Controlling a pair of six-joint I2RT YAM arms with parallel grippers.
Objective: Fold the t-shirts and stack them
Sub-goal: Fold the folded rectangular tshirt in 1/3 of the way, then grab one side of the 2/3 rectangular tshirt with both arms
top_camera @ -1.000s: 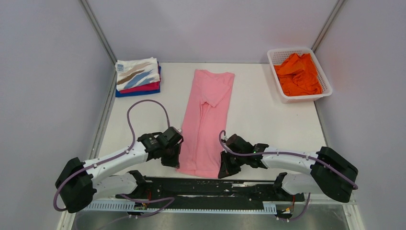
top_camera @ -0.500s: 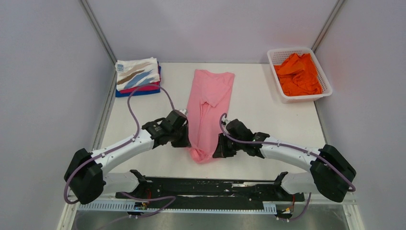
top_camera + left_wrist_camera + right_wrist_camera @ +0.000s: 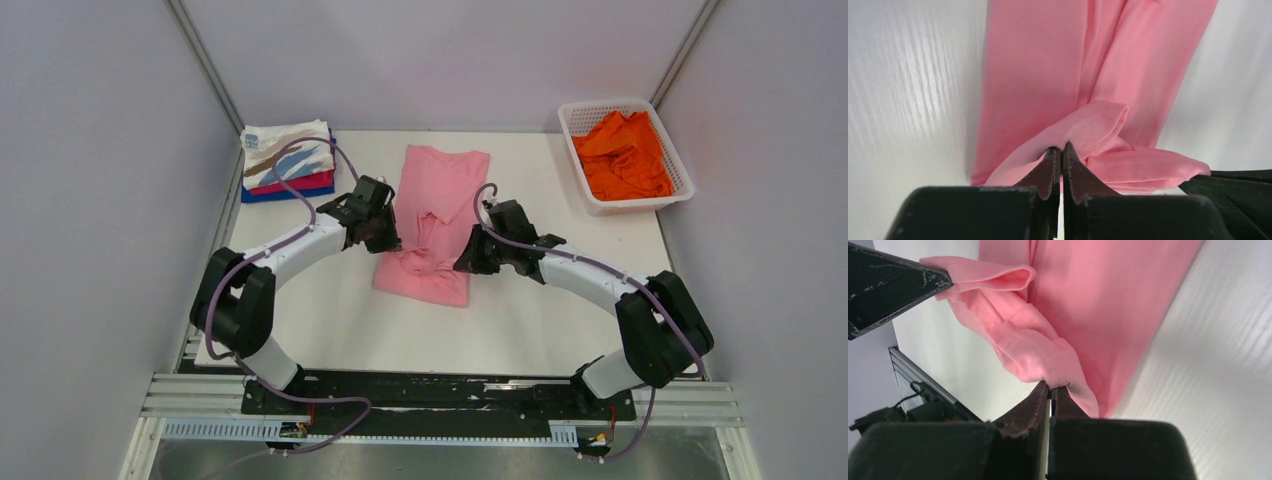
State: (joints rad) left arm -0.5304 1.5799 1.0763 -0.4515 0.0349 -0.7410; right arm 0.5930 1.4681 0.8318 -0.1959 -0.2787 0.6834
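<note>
On the white surface (image 3: pixel 560 290), mid-field: one long light pink cloth t-shirt (image 3: pixel 447 175), lying as a narrow strip with the sleeves folded inward and the collar end toward the far wall. Its near hem end is raised and doubled back over the middle. The lower half sits as a loose, puffed fold, not yet flat.

Left pincer (image 3: pixel 1060 150): fingers pressed together on a pinch of pink hem at the strip's left edge. Right pincer (image 3: pixel 1050 388): likewise clamped on the hem at the right edge. Both hold the cloth just above the surface, near the shirt's midpoint.

Progress, as I judge it:
- Three shirts look done. They form a folded stack at the far left corner, edges roughly squared: white tee with tan and blue brush-streak print (image 3: pixel 288 155) on top, magenta tee (image 3: pixel 305 184) under it, blue tee (image 3: pixel 290 196) at the bottom.
- The pink shirt is partway through its lengthwise fold. The hem has yet to reach the collar and be let go, and the packet then has to go onto the stack.
- Bright orange tee (image 3: pixel 625 155) lies crumpled in the white plastic lattice basket (image 3: pixel 578 118) at the far right, not started.

Materials:
- Pink knit is thin, matte and limp. It drapes in soft rolls and sags between the two pinch points.
- Pincer fingers are dark, hard, tapering and scuffed.
- Surface is smooth and faintly glossy, with fine grain lines.
- Basket is rigid, with open lattice walls.
</note>
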